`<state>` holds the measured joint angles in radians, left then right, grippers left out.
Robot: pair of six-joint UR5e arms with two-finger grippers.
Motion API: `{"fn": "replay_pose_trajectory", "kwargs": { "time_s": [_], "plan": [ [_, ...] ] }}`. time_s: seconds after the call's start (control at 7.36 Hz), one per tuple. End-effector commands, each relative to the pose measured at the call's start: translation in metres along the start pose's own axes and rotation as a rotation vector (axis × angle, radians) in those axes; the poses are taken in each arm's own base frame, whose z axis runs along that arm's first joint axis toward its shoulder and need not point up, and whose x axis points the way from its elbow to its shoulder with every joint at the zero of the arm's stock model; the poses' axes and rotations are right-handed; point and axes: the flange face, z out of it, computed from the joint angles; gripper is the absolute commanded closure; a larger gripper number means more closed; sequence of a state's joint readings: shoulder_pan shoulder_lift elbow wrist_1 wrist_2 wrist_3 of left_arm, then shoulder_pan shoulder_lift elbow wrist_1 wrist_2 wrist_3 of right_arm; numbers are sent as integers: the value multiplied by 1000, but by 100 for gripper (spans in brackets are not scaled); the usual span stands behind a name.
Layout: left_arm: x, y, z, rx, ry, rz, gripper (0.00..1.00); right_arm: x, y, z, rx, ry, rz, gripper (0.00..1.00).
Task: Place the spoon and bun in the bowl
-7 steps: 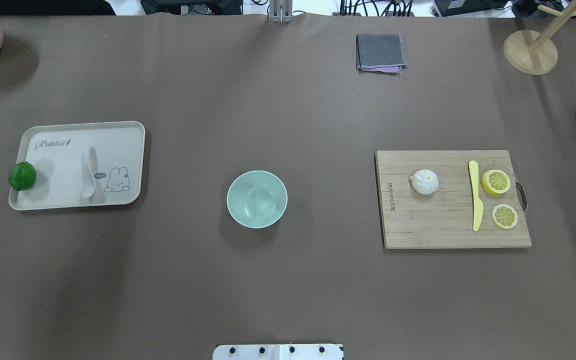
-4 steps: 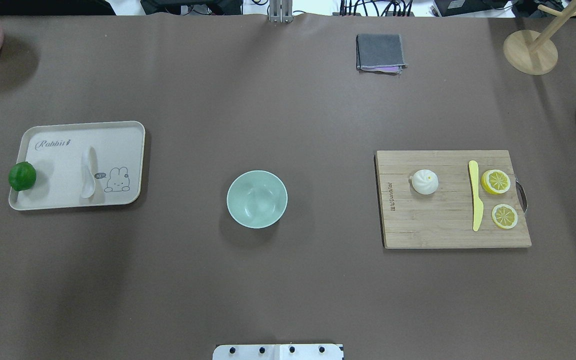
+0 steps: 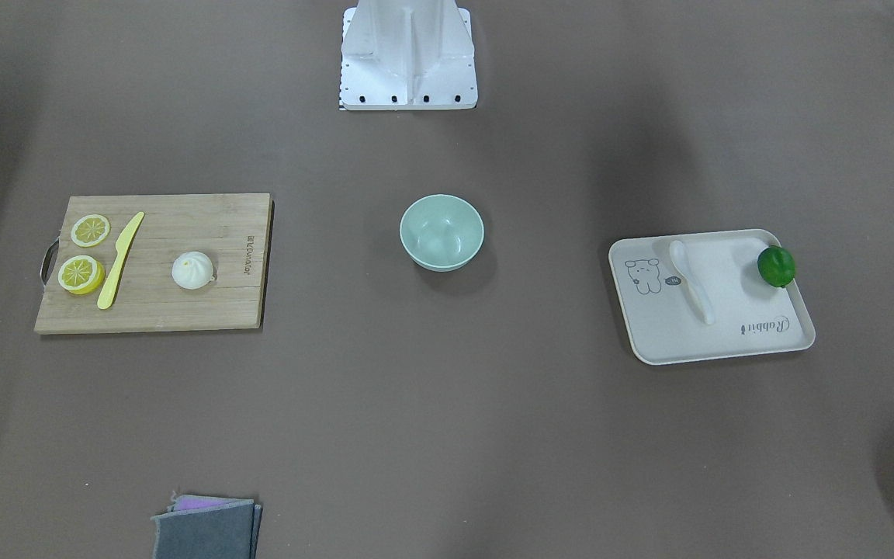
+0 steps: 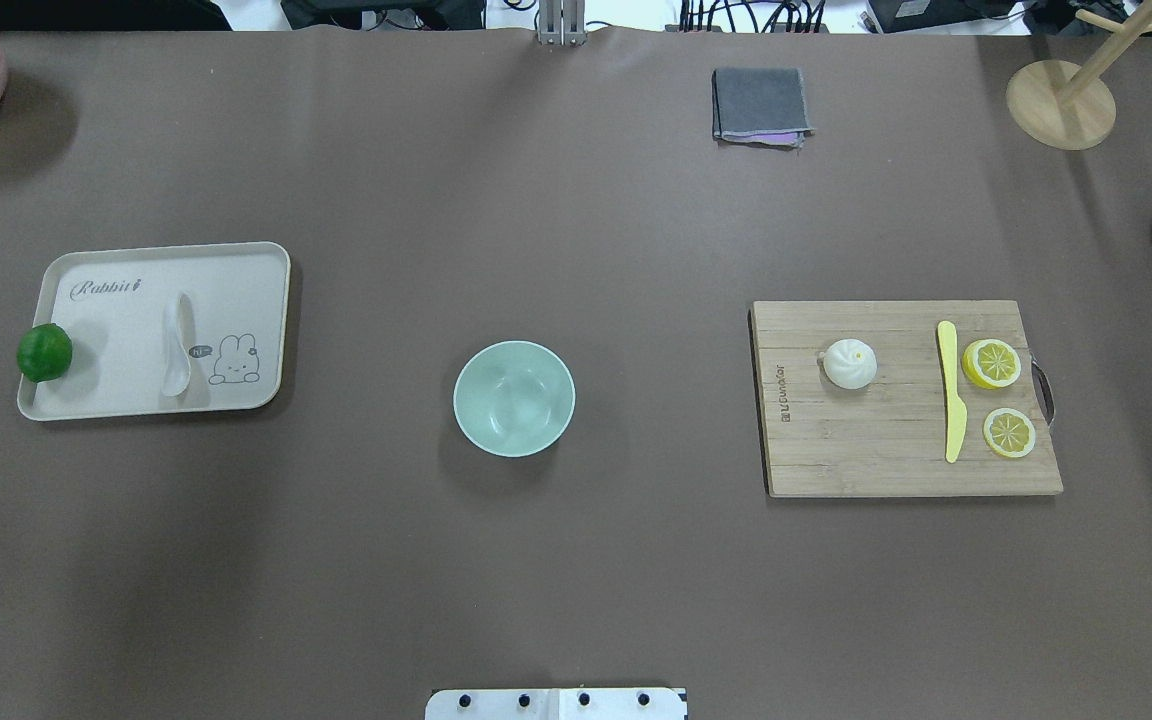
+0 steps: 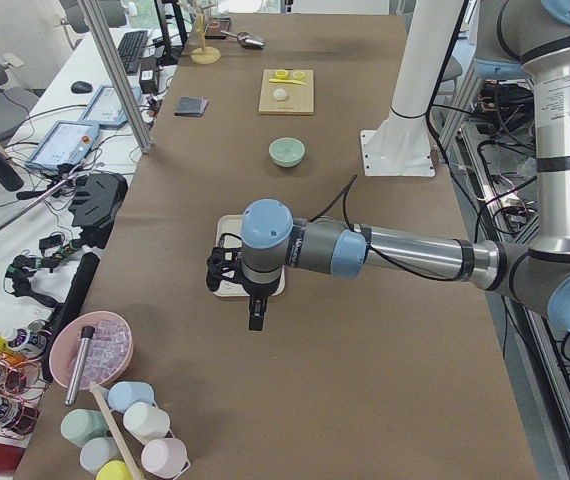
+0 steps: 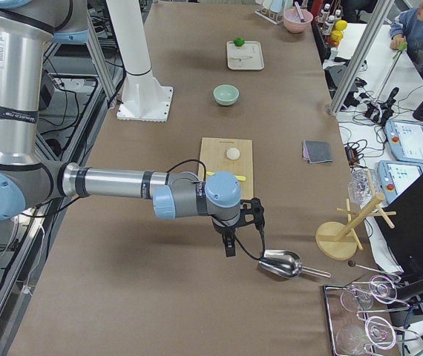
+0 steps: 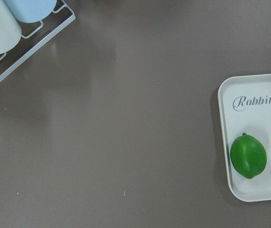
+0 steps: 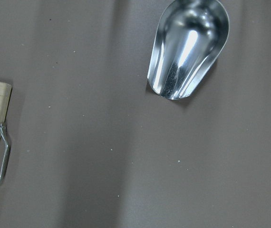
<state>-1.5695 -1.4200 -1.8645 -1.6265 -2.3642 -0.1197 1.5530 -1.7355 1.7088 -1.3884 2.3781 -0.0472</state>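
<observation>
While the wide brown bench [image 4: 576, 580] is carrying everything, no arm is showing in the two views from above. The rectangular bamboo cutting board [image 4: 886, 460] is lying on the robot's right side, and the flat cream rectangular tray [image 4: 116, 395] is lying on its left. The round pale mint-green bowl [image 4: 496, 430] is standing between them, well apart from both.

The left tool [image 5: 255, 320] is hanging over the bench just beside the tray's outer end, near the green lime [image 7: 248, 156]. The right tool [image 6: 230, 251] is hanging between the board and a shiny metal scoop [image 8: 188, 47]. I cannot tell whether either tool is released or clenched, because only the side views are showing them.

The short white ceramic soup spoon [image 4: 176, 350] is lying on the tray with its scoop pointing toward the robot. The small round white pleated bun [image 4: 849, 363] is sitting on the board, apart from the long yellow plastic knife [image 4: 951, 395].
</observation>
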Motion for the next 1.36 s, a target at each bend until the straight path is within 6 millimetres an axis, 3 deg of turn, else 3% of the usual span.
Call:
{"fn": "replay_pose_trajectory", "kwargs": {
  "time_s": [0.0,0.82,1.22],
  "plan": [
    [5,-4,-4,13,3,14,2,0,0,0,0,-1,-4,0],
    [11,-9,-9,42,9,45,2,-13,-8,-8,43,-32,-44,0],
    [19,-10,-13,56,14,64,2,-22,0,-11,110,-96,-68,0]
  ]
}}
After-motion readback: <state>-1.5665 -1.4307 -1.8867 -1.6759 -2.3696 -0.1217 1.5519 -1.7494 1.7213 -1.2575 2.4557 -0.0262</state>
